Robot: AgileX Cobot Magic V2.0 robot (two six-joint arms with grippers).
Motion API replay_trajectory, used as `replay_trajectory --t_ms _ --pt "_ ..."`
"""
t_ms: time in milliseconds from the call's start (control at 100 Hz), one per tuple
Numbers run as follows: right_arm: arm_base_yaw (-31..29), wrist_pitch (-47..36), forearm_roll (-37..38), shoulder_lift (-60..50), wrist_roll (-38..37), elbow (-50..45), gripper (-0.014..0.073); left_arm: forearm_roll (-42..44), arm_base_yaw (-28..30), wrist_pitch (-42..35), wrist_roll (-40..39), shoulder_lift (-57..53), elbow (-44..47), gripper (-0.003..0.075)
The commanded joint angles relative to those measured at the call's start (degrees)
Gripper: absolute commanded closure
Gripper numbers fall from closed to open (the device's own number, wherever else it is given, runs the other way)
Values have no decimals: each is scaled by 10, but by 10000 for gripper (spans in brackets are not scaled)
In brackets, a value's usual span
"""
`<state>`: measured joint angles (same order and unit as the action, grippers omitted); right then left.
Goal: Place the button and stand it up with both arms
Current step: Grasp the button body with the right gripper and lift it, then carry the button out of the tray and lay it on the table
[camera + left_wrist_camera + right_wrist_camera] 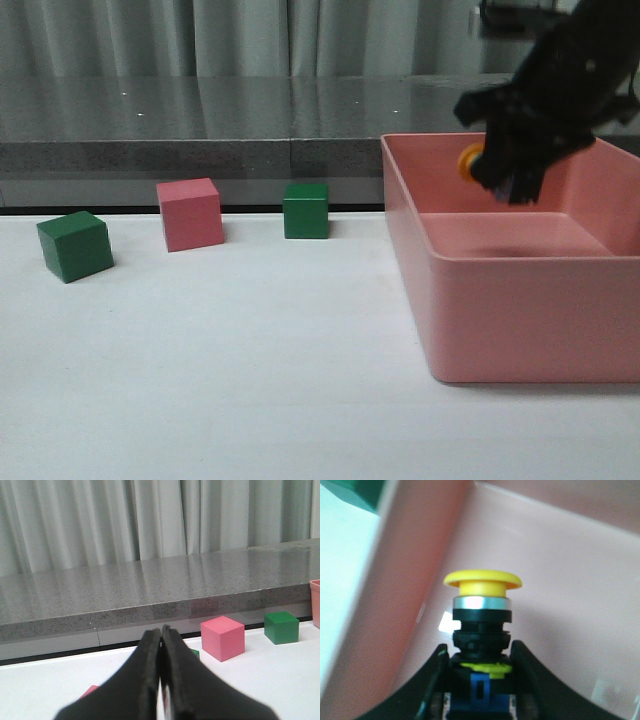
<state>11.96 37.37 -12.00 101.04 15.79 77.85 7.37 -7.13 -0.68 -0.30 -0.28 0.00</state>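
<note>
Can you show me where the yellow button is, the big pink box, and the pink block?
button [482, 580]: right wrist view, on its yellow cap.
pink box [530, 315]: front view, on its near wall.
pink block [190, 215]: front view, on its front face.

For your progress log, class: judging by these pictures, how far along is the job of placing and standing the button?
Done: the right end effector has gripped the button by its lower body.
In hand: it holds the button above the pink bin, yellow cap sideways.
Left: the button is not yet on the white table or upright. The left end effector is shut and empty.
</note>
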Motion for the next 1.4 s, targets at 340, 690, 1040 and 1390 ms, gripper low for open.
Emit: replay_trajectory --t_ms 340,690,1040,1390 --pt "199 153 -50 16 387 219 590 -4 3 -45 -6 -17 26 740" --pt "278 74 -47 159 485 246 590 -4 3 -45 -6 -17 26 740" --pt "278 56 -47 205 485 246 590 -4 3 -45 -6 -17 26 740" --pt "278 65 -55 215 485 246 200 -4 3 -45 -6 -17 26 740"
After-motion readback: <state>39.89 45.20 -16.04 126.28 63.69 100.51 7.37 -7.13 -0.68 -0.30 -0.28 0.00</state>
